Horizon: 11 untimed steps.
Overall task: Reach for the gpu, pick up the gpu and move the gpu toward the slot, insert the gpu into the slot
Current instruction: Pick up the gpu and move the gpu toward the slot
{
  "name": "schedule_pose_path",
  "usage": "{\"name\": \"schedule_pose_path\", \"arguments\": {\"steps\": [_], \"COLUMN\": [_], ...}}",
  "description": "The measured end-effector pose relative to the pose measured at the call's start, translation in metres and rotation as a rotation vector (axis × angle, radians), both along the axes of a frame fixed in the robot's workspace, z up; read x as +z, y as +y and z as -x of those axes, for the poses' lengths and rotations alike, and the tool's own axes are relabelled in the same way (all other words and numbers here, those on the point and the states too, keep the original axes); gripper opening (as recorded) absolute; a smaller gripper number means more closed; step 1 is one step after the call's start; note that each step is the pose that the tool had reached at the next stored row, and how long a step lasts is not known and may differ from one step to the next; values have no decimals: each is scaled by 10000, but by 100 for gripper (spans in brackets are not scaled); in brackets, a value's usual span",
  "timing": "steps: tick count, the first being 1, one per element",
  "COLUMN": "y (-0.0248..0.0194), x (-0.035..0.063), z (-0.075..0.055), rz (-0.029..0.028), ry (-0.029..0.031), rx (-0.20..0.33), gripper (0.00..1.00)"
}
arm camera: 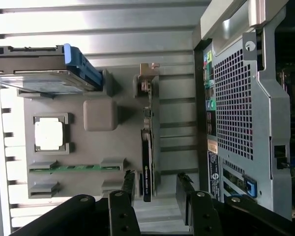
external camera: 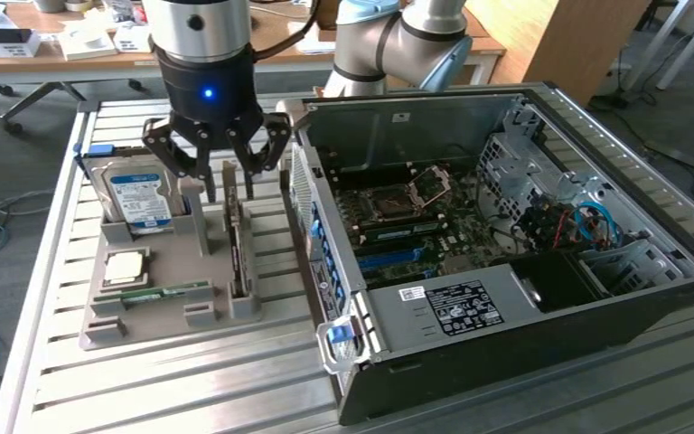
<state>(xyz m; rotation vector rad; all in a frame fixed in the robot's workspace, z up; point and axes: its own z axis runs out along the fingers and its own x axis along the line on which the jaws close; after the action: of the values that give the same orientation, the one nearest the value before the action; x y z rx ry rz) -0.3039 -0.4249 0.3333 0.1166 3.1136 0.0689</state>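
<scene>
Your claw (arm camera: 156, 183) hangs released over the gpu (arm camera: 147, 160), which stands on edge in the gray holder (arm camera: 101, 118).

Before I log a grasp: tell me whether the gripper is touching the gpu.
Apart. The wrist view shows the gripper with open jaws either side of the gpu, a gap on each side.

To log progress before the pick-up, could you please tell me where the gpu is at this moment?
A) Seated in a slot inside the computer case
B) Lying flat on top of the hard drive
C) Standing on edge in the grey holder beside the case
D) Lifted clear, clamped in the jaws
C: the gpu stands on edge in a groove of the grey holder, just outside the open computer case.
</scene>
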Motion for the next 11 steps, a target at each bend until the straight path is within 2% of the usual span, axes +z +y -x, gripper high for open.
{"name": "schedule_pose_path", "arguments": {"steps": [11], "y": [0], "x": [-186], "z": [-1], "rz": [11], "ry": [1], "rx": [1], "gripper": [47]}}
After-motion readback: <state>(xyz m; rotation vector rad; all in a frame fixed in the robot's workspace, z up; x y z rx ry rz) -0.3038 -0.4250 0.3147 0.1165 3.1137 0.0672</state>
